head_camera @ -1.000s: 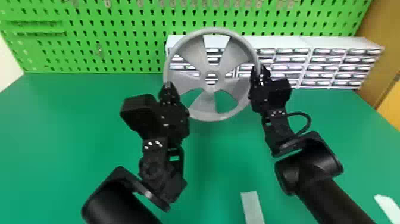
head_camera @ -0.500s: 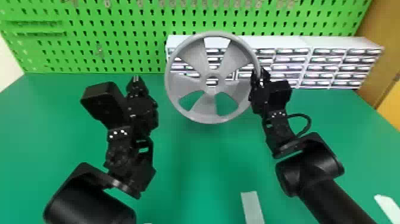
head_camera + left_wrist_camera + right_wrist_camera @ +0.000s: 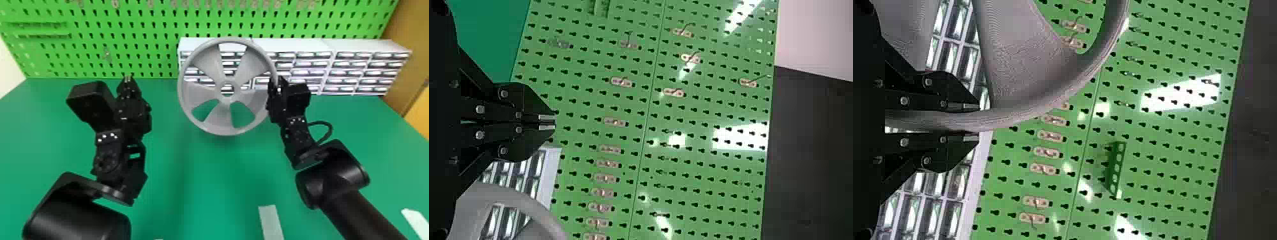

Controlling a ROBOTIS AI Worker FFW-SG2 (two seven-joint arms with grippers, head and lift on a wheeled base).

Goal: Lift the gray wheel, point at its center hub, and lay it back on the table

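Head view: wheel [image 3: 218, 118] between right fingers [image 3: 272, 97]

Gray wheel [image 3: 220, 121], head view: rim partly hidden by right pincer [image 3: 276, 83]. Drawer cabinets [image 3: 295, 45]: partly hidden behind wheel. Pale strip [image 3: 271, 223]: cut off, bottom edge. Pegboard fittings [image 3: 115, 3]: blurred.
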